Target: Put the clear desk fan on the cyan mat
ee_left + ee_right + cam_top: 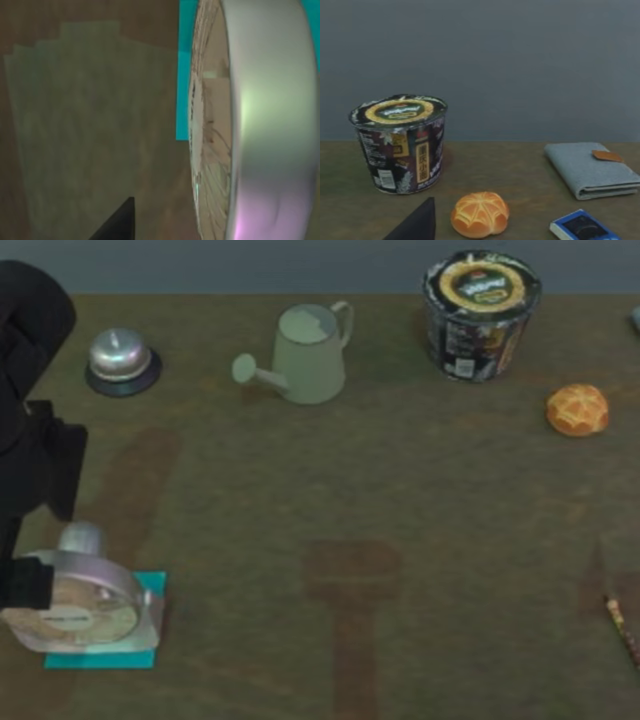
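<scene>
The clear desk fan (pixel 85 605) rests on the cyan mat (pixel 150 585) at the table's front left, its silvery hub (pixel 80 537) toward the back. It covers most of the mat. My left gripper (pixel 28 585) sits at the fan's left rim and is open. In the left wrist view one dark finger (pixel 120 225) stands apart from the fan's grille (pixel 205 125), and the fan's ring hides the other finger. A strip of the mat (pixel 182 75) shows past the grille. My right arm is out of the top view, parked at the right, and one finger (pixel 417 225) stands wide.
Along the back stand a silver bell (pixel 120 358), a pale watering can (pixel 305 352) and a noodle cup (pixel 480 312). A bread roll (pixel 577 408) lies at the right, a pencil (pixel 620 630) at the front right. A grey wallet (pixel 590 170) and a blue device (pixel 582 227) lie farther right.
</scene>
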`<state>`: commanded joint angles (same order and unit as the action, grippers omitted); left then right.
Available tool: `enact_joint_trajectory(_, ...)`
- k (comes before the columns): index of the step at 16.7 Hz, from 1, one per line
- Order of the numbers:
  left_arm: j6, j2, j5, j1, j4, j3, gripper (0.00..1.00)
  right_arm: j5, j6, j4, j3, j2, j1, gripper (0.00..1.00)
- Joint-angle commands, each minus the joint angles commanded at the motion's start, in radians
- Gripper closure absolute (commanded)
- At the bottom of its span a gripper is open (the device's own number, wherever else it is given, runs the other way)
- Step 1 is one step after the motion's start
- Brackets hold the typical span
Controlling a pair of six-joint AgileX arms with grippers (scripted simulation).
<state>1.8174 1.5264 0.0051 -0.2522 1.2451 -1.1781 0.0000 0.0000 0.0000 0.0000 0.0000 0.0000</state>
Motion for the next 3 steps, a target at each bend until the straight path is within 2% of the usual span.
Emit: enact_joint_trajectory(3,0.0,0.0,0.0,0.0,0.0,0.0,0.0,0.0,0.0,0.0,0.0,0.0,0.0,0.0)
